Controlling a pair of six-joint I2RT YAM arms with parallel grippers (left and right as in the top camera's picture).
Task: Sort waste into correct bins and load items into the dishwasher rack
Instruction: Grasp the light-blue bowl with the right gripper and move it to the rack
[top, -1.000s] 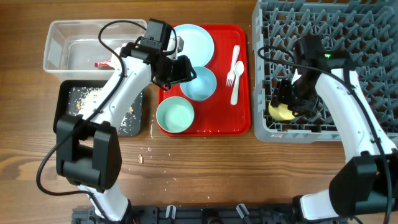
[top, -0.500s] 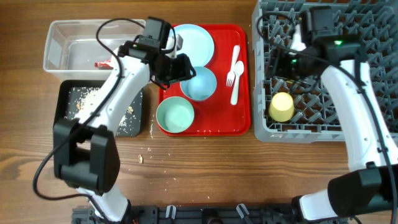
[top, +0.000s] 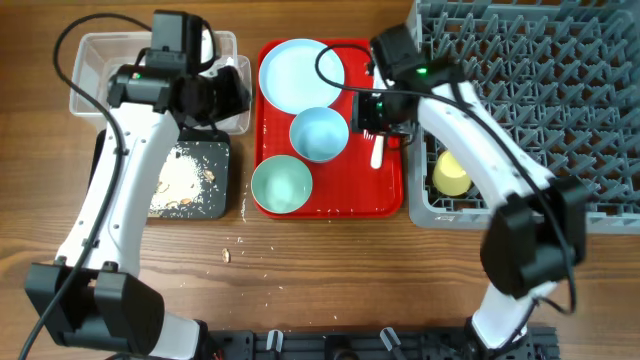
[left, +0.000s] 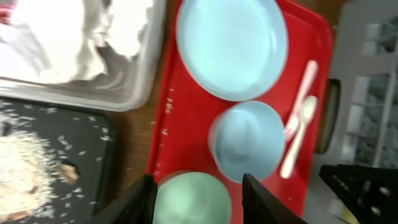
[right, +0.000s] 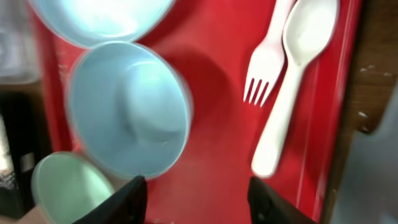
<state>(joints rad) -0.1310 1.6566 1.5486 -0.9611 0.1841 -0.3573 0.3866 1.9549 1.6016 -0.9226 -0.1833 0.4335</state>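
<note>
Across the table (top: 350, 270), right to left: dishwasher rack (top: 560, 110), red tray (top: 345, 195), clear tub (top: 90, 60). On the tray sit plate (top: 300, 72), blue bowl (top: 319, 134) and mint bowl (top: 281, 186). In the rack's near-left corner is the yellow cup (top: 451, 175). At the tray's right side lie spoon (right: 292, 81) and fork (right: 267, 68). Over the tub's edge the left gripper (left: 199, 199) is part open and empty; above the cutlery the right gripper (right: 196, 199) is half open, empty and closing.

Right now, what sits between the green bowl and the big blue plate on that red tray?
The light blue bowl sits between the mint green bowl and the plate; the overhead view shows it clearly.
</note>
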